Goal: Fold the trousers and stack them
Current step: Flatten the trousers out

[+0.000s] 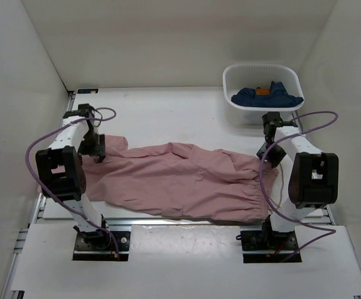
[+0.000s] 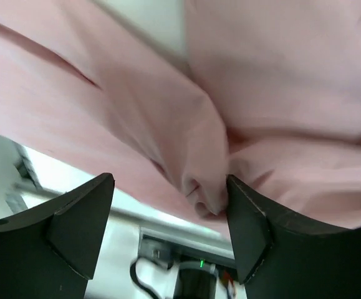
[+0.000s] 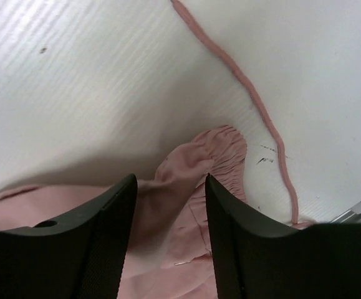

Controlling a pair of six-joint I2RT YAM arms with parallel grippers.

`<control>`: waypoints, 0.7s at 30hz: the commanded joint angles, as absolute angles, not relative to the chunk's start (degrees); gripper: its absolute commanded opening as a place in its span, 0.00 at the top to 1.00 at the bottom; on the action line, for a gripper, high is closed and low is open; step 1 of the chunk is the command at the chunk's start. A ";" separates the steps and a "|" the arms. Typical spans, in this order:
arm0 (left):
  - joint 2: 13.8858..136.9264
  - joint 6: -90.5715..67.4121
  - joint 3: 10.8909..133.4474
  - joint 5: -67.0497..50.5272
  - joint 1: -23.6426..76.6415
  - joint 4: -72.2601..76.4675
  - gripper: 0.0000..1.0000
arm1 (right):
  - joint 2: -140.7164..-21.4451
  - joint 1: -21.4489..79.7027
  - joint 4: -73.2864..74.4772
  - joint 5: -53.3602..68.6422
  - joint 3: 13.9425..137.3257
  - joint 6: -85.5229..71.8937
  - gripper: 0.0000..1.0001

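You see the trousers (image 1: 186, 180) in plain dusty pink with no print, and their thin drawstring (image 3: 257, 106) in the same pink. The table (image 1: 168, 118) is white with fine ridged lines. The basket (image 1: 230, 78) is white. The garment (image 1: 283, 96) inside it is dark blue with what looks like a small orange tag (image 1: 263, 91). The cables (image 1: 317, 113) are purple. The left arm (image 1: 62, 168) and right arm (image 1: 311, 174) are both white and black.

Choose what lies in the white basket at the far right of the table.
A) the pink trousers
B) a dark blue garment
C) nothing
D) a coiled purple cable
B: the white basket holds a dark blue garment with an orange tag; the pink trousers lie spread on the table.
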State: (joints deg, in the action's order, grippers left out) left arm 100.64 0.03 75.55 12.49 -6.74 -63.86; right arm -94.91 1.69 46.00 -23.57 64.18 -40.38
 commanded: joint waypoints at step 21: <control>127.00 0.00 102.49 18.28 9.93 -59.24 0.17 | -103.79 -1.76 46.15 -11.43 74.36 -36.56 0.32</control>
State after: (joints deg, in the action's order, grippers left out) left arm 127.48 -0.01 101.54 14.24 10.76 -60.27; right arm -102.69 -1.76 45.71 -14.76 73.52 -34.83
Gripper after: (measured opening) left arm 0.842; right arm 0.676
